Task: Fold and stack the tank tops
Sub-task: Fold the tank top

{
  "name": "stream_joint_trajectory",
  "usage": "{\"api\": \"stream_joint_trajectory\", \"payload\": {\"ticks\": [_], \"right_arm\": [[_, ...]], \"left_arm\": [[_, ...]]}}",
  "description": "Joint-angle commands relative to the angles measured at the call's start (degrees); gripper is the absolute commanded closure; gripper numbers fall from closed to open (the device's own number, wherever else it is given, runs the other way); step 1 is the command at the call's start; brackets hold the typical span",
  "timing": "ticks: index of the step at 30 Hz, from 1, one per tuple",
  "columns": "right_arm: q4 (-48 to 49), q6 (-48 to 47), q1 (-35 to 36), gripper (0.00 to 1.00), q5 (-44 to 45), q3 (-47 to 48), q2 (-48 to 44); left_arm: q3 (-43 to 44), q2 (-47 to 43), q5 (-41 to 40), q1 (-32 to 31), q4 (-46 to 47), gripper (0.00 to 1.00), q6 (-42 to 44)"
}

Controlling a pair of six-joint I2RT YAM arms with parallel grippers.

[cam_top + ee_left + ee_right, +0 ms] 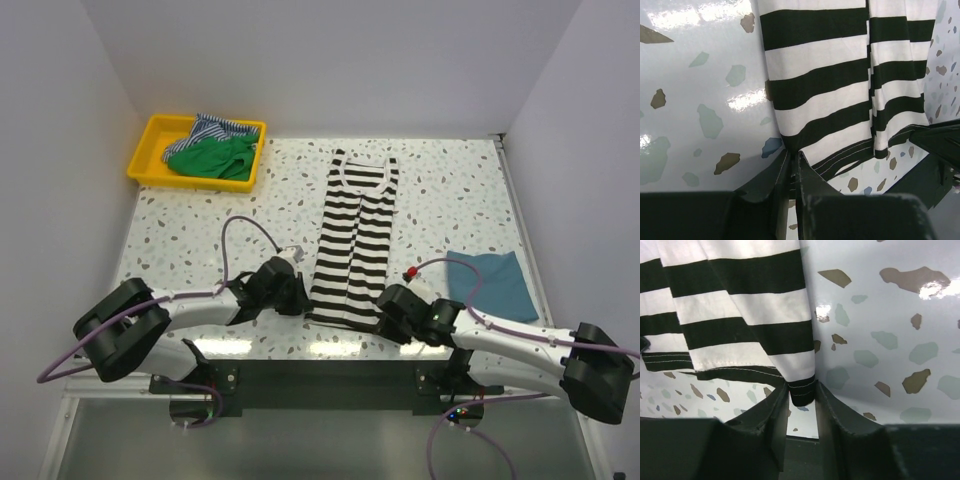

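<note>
The black-and-white striped tank top (355,235) lies lengthwise in the middle of the table, its sides folded in to make a long strip, neck at the far end. My left gripper (300,292) is shut on its near-left hem corner, seen in the left wrist view (794,152) pinching the cloth (830,65). My right gripper (385,305) is closing on the near-right hem corner (802,385); the cloth (735,300) hangs slightly above the table there. The teal-blue tank top (492,283) lies folded at the right. The green tank top (210,155) and the finely blue-striped one (215,128) lie in the tray.
The yellow tray (150,135) stands at the far left corner. White walls close the table on the left, back and right. The speckled tabletop (440,190) shows between the striped top and the walls.
</note>
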Motion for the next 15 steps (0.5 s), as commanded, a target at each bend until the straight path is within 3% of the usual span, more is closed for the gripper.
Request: {"api": "stream_joint_trajectory", "payload": {"ticks": [1,5,9,12,13,15], "right_arm": [[-9.85,-0.26,0.45,0.72,3.79,-0.77,1.01],[-12.31,-1.67,1.06,0.80,4.76,1.33,3.11],[-13.89,-1.77,3.25,0.81,6.07,3.44,5.49],[-14.60,-0.80,7.12,0.70,7.31,6.33,6.81],[-14.77,-0.10,9.39,0.55,7.66,7.13,7.16],[-15.39,0.52,12.20,0.40,8.45,9.50,6.73]], "left_arm": [[-3.94,2.15,-1.00,-0.64,-11.38,0.87,1.14],[-4.64,-0.04,-0.47,-0.73,-13.22,0.96,0.97],[-5.69,-2.24,-0.21,-0.73,-14.46,0.99,0.88],[-6.57,-3.65,1.11,-0.73,-14.55,0.98,0.44],[-6.75,-4.09,1.46,-0.73,-14.63,0.96,0.44],[-6.49,-5.58,1.73,-0.73,-15.86,0.90,0.62]]}}
